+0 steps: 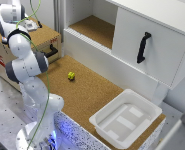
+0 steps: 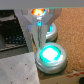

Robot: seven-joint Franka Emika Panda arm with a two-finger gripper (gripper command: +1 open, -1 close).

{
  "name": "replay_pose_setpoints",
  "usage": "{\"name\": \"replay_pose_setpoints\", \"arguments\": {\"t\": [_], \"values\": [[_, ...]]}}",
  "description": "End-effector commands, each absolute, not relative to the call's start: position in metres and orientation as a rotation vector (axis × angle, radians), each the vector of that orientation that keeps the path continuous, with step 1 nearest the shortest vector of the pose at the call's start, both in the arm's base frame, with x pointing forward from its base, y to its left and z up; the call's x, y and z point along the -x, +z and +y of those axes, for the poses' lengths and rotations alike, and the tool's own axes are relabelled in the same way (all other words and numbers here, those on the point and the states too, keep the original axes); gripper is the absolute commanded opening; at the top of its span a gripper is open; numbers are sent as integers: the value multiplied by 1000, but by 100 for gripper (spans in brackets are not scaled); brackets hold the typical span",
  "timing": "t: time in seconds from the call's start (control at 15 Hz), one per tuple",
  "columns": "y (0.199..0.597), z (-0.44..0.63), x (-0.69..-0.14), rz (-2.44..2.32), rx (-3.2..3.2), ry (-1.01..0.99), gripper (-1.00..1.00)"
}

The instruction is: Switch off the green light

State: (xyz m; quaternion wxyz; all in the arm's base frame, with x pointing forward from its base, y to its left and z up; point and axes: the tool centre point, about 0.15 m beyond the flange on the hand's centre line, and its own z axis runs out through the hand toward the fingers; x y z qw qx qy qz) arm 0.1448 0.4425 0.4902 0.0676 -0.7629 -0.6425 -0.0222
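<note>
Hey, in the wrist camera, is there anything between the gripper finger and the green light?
Nothing: in the wrist view the gripper finger ends just beside the lit green light.

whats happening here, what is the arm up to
A white Franka arm is reaching over a cardboard box at the exterior view's left. The wrist view shows push-buttons with silvery rims: the green light is lit up, glowing teal, with a gripper finger just above it; whether they touch is unclear. A teal-lit button glows behind. On the cork counter sit a small yellow-green block and a white bin.
</note>
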Motion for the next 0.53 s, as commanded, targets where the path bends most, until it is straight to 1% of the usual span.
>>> {"name": "replay_pose_setpoints", "arguments": {"t": [0.0,0.27,0.33,0.4,0.47], "values": [[443,458,-166,-1907,2264,64,-100],[417,468,-162,-1923,2254,167,-100],[418,469,-156,-1929,2248,162,-100],[435,465,-148,-1936,2245,107,-100],[462,458,-138,-1946,2237,34,-100]]}}
